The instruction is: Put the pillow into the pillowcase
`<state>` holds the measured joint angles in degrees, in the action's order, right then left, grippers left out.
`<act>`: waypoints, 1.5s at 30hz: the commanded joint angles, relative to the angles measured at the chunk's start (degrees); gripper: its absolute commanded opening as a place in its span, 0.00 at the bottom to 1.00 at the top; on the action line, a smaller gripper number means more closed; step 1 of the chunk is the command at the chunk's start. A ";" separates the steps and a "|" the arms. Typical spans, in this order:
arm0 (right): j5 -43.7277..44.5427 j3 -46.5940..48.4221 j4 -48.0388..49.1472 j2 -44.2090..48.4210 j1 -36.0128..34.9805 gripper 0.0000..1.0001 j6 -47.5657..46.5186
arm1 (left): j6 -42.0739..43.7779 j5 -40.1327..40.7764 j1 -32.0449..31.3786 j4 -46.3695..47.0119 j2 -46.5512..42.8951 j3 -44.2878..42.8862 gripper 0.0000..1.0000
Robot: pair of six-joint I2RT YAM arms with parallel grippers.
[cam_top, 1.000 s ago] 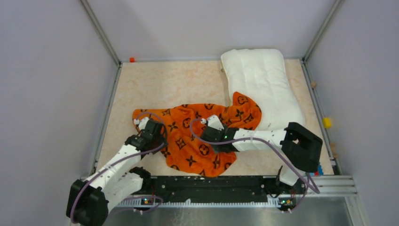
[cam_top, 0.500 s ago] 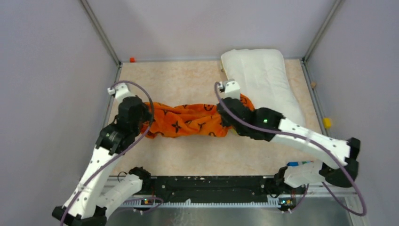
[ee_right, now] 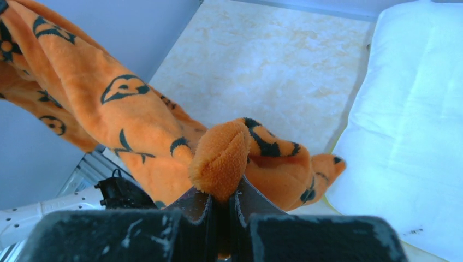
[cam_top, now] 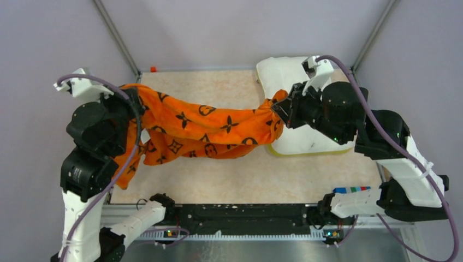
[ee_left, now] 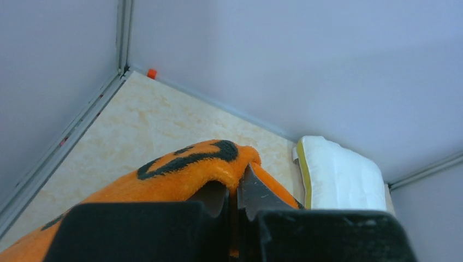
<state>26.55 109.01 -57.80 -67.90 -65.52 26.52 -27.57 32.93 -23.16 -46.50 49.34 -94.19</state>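
Hanging stretched above the tabletop [cam_top: 229, 174], the pillowcase [cam_top: 202, 128] spans from arm to arm; the left jaws are closed on its left end, the right jaws closed on its right end; the pillow [cam_top: 297, 143] lies at the far right, beneath the right arm.

Orange pillowcase [cam_top: 191, 128] with black motifs, stretched lengthwise and sagging in mid-air. White quilted pillow [cam_top: 303, 141] lies flat, far right.

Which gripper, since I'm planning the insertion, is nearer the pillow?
Right. The right gripper pinches the pillowcase beside the pillow; the left gripper holds its other end, far off.
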 commanded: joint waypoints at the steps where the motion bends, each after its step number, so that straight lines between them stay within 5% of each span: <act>1: 9.20 10.53 -6.07 -2.81 -0.43 0.00 -1.80 | 4.24 -8.40 0.13 2.20 6.75 -1.20 0.00; 5: 19.67 19.52 -2.79 -6.47 2.28 0.00 -6.45 | 5.80 -27.19 0.06 4.17 10.21 1.20 0.00; 10: 15.47 27.72 6.80 -12.83 17.03 0.00 -11.02 | 5.58 -47.83 -1.50 8.98 12.26 3.93 0.00; 13: 12.16 32.40 11.79 -16.89 23.57 0.00 -11.30 | 7.81 -48.36 -8.16 10.48 13.04 3.38 0.00; 23: 11.37 34.39 33.73 -25.14 26.31 0.00 -18.15 | 8.08 -52.49 -39.12 18.70 25.66 1.52 0.00; 25: 8.11 37.71 35.38 -29.24 26.37 0.00 -17.19 | 7.44 -51.54 -41.27 19.63 28.64 -0.07 0.00; 28: 0.87 39.48 37.27 -34.57 26.32 0.00 -13.84 | 0.00 -42.00 -38.93 21.05 26.48 4.22 0.00; 35: -19.42 35.73 39.87 -49.97 23.32 0.00 -1.47 | -17.57 -34.47 -15.47 16.65 10.69 26.74 0.00; 43: -33.73 40.98 43.11 -71.88 16.36 0.00 6.42 | -30.72 -27.00 -5.05 6.11 -4.08 49.29 0.00; 45: -36.98 41.11 42.79 -73.15 16.21 0.17 7.58 | -32.70 -26.11 -5.00 5.23 -7.80 51.71 0.04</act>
<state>0.21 146.80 -17.87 -140.38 -47.42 29.12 -52.40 3.68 -28.86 -38.02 46.89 -46.89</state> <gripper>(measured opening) 0.040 0.019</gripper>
